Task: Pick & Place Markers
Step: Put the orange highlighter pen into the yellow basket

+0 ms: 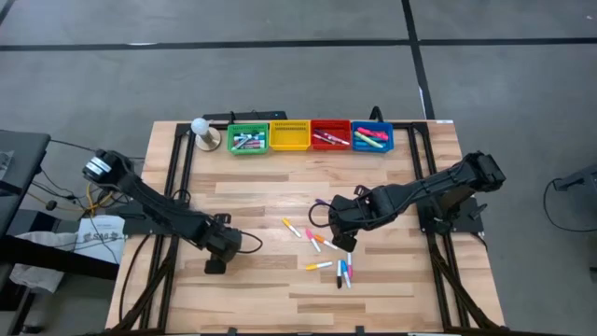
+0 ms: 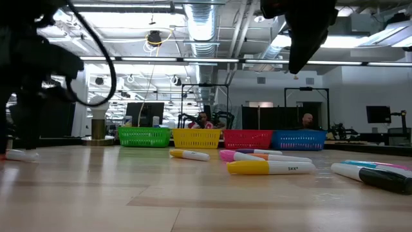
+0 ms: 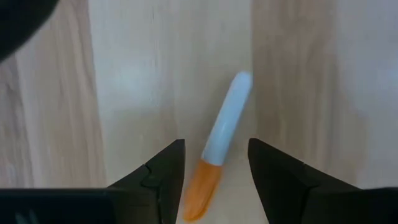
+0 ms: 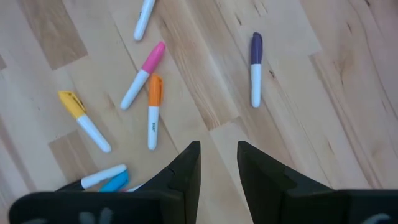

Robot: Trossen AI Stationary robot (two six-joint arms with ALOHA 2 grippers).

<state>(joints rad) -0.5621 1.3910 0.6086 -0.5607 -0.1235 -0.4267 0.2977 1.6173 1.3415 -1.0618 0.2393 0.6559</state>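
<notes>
Several capped markers (image 1: 326, 252) lie scattered on the wooden table near its middle. The right wrist view shows ones capped pink (image 4: 143, 74), orange (image 4: 153, 112), yellow (image 4: 84, 121) and purple (image 4: 255, 68). My right gripper (image 4: 217, 165) is open and hangs above them (image 1: 345, 231), raised clear of the table (image 2: 308, 38). My left gripper (image 1: 215, 263) is open near the table's left near part. Its fingers (image 3: 216, 149) stand on either side of a lone white marker with an orange cap (image 3: 222, 134), which lies flat on the table (image 2: 19, 154).
Green (image 1: 247, 139), yellow (image 1: 289, 136), red (image 1: 330, 136) and blue (image 1: 372, 137) bins stand in a row at the far edge, some holding markers. A white ball on a small stand (image 1: 202, 131) sits left of them. Black frame rails run along both table sides.
</notes>
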